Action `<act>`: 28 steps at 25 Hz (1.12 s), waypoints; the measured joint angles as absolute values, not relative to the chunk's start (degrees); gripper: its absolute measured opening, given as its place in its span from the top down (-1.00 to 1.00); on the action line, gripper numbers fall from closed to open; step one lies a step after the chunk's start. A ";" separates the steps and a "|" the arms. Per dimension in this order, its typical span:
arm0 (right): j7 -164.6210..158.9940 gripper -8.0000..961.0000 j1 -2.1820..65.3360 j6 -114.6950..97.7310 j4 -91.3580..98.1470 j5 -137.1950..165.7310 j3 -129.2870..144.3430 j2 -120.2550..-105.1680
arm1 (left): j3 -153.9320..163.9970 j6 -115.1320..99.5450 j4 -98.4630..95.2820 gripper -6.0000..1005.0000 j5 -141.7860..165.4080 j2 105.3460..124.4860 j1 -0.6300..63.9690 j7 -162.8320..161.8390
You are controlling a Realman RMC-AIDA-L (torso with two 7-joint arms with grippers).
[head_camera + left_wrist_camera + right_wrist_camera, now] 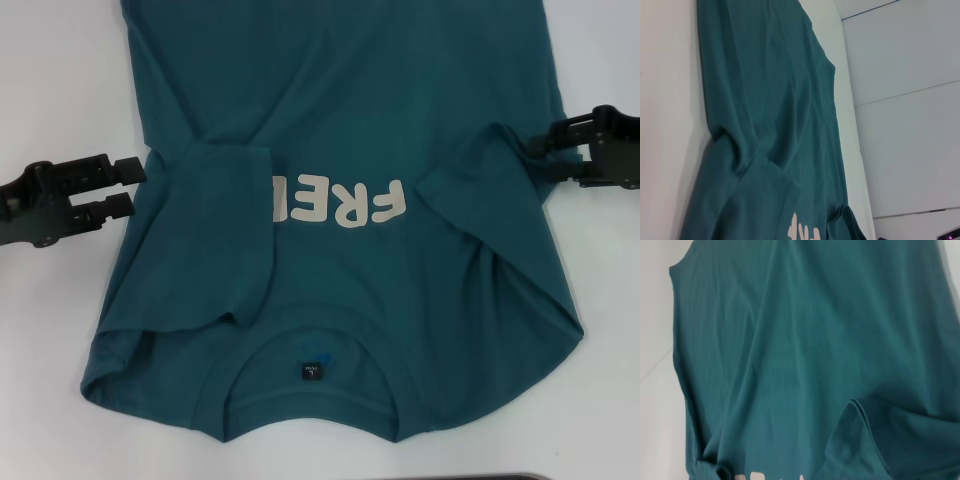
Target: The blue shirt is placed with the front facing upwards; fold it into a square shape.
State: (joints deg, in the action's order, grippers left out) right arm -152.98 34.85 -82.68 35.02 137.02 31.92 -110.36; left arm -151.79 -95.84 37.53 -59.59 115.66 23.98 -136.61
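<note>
The blue shirt (350,110) lies flat on the white table, front up, collar and small dark neck label (311,371) nearest me. Its pale letters (345,205) are partly covered: the left sleeve (215,230) is folded in over the chest, and the right sleeve (480,180) is folded in too. My left gripper (128,187) is open and empty, just off the shirt's left edge. My right gripper (545,155) is open at the right edge, next to the folded sleeve. The shirt also shows in the left wrist view (765,125) and the right wrist view (805,340).
The white table (60,90) shows bare on both sides of the shirt. The shirt's hem runs out of the head view at the far side. The left wrist view shows the table's far edge with pale panels (910,125) beyond it.
</note>
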 joint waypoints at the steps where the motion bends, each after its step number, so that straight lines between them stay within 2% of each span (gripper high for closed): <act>1: -152.98 -0.13 34.92 -82.31 34.98 137.01 32.02 -110.59 | -151.78 -95.83 37.53 -0.37 -59.59 115.66 23.95 -136.58; 12: -152.66 -0.13 34.92 -75.85 35.30 137.12 32.01 -111.96 | -151.79 -95.58 37.53 -0.37 -59.59 115.66 23.64 -136.43; 21: -150.94 -0.13 36.92 -69.08 38.39 137.47 32.75 -111.02 | -151.79 -95.64 37.47 -0.37 -59.59 115.73 23.88 -136.52; 28: -151.09 -0.12 38.12 -77.87 38.55 137.34 34.04 -110.22 | -151.79 -95.87 37.43 -0.37 -59.59 115.75 23.64 -136.75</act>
